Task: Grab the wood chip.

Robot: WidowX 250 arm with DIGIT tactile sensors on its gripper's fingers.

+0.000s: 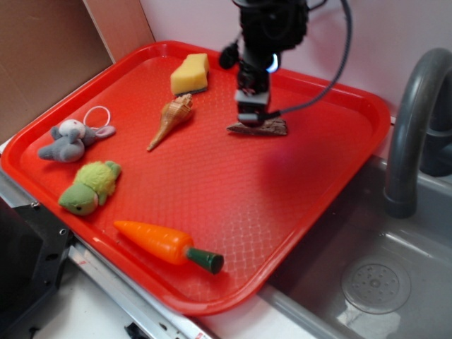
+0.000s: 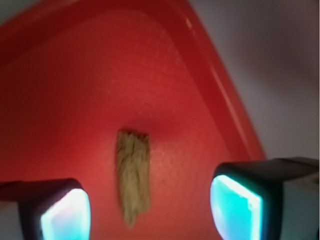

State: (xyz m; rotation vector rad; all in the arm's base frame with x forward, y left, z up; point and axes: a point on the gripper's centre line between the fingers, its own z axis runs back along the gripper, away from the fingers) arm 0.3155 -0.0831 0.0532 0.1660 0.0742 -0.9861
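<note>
On the counter beside a grey sink (image 1: pixel 395 282) with its curved faucet (image 1: pixel 413 127) sits a large red tray (image 1: pixel 233 205), which holds every loose item. Above the tray's far right portion the black robot arm (image 1: pixel 272 28) hangs with its gripper (image 1: pixel 253 113) pointing down, directly over the wood chip (image 1: pixel 265 128); whether the tips touch the tray cannot be told from the exterior view. The wrist view shows the gripper (image 2: pixel 150 207) spread wide, one finger pad (image 2: pixel 65 212) on each side of the wood chip (image 2: pixel 133 175) with clear red tray (image 2: pixel 90 75) visible between pads and chip, so nothing is held. The chip lies flat near the tray's far right rim, narrowing toward one end. Along the near edge lies an orange carrot (image 1: pixel 168 245) with a green stem. A green plush turtle (image 1: pixel 90 186) and a grey plush mouse (image 1: pixel 70 138) rest at the left side. At the far side sits a yellow sponge (image 1: pixel 191 74), and just beside it, toward the centre, a tan seashell (image 1: pixel 171 119), well apart from the chip.
</note>
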